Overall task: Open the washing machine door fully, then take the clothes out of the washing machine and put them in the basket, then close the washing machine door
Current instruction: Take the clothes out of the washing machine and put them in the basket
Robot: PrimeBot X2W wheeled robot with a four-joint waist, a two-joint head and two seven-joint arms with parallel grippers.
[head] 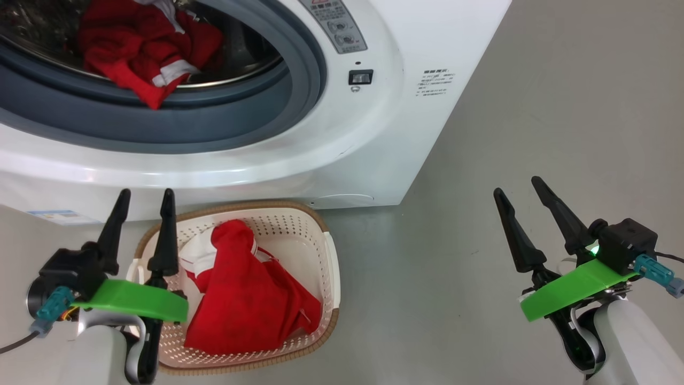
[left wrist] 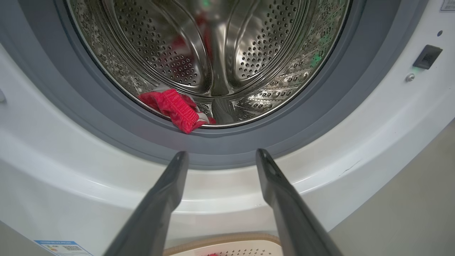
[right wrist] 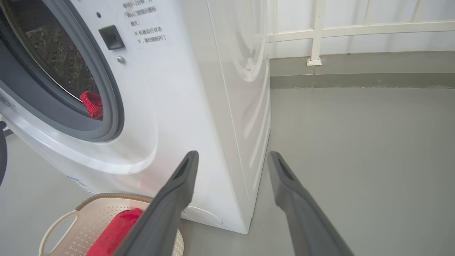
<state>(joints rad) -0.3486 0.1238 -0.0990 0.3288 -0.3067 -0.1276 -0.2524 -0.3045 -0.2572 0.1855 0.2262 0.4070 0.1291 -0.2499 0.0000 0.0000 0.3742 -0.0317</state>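
Facing one washing machine [head: 320, 133], drum mouth uncovered, with one grey rubber ring [head: 299, 69] round it. One basket [head: 331, 256] sits on the grey floor [head: 507, 133], just beside the machine's front. Two lots of red: one red heap [head: 144, 48] in the drum, a corner lapping onto the ring; one red garment [head: 246, 294] in the basket. My two grippers: left gripper [head: 147, 191] by the basket's left rim, right gripper [head: 517, 185] well off over floor. Both are spread wide, holding nothing.
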